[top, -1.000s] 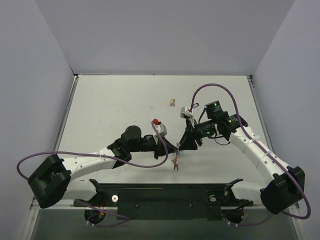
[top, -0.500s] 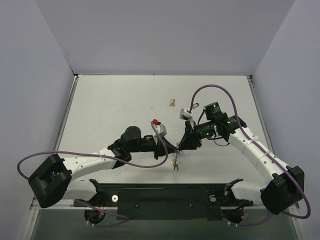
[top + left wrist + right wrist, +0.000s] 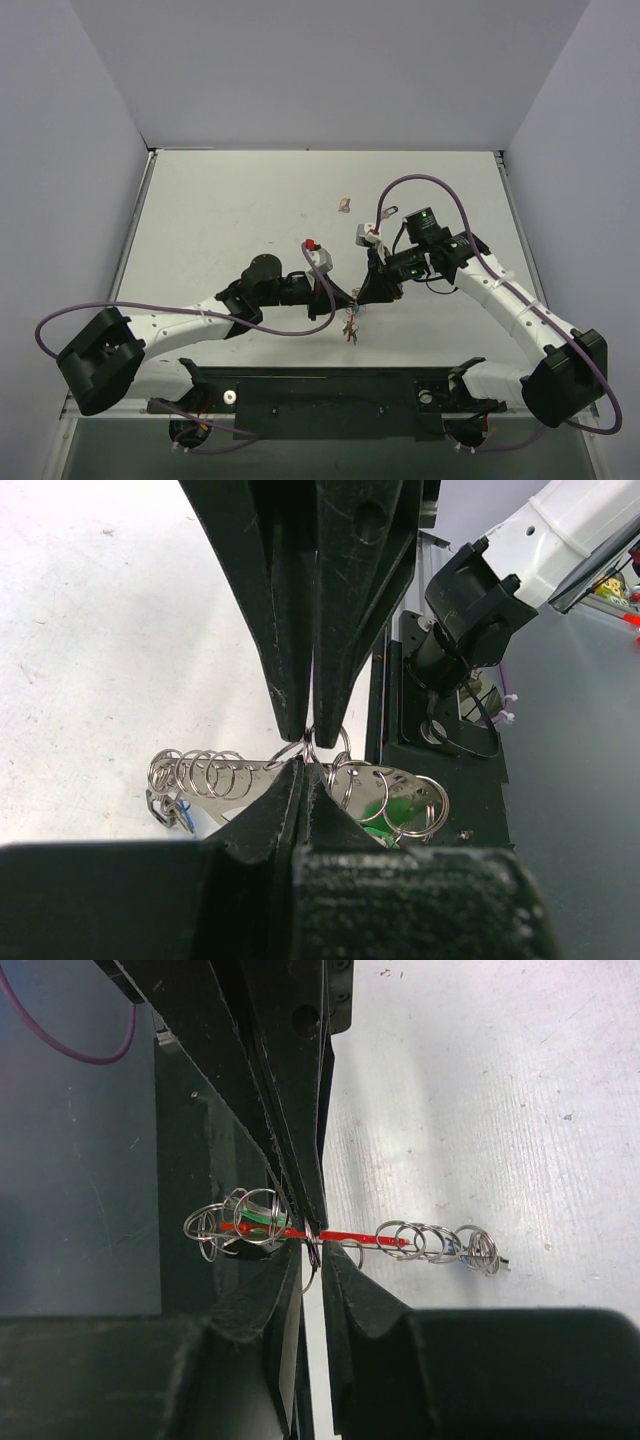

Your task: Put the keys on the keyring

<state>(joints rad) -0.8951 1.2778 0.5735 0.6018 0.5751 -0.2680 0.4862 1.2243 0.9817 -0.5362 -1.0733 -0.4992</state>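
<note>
The keys [image 3: 350, 326] are a small bunch of flat silver pieces threaded with several small rings, with red and green bits, hanging well above the table between both grippers. My left gripper [image 3: 352, 297] is shut on a thin wire ring of the bunch; its tips [image 3: 303, 768] are pressed together. My right gripper [image 3: 363, 292] comes from the opposite side and is closing around a thin wire keyring [image 3: 316, 1252] hanging under the bunch [image 3: 430, 1242], jaws nearly together [image 3: 312, 1256]. The two grippers' tips almost touch.
A small tan lump [image 3: 344, 205] lies on the table farther back. A black mounting bar [image 3: 330, 388] runs along the near edge. Purple cables loop off both arms. Grey walls enclose the table.
The right wrist has shifted slightly left and toward the near edge, still at the bunch. The left arm and the hanging keys have barely moved.
</note>
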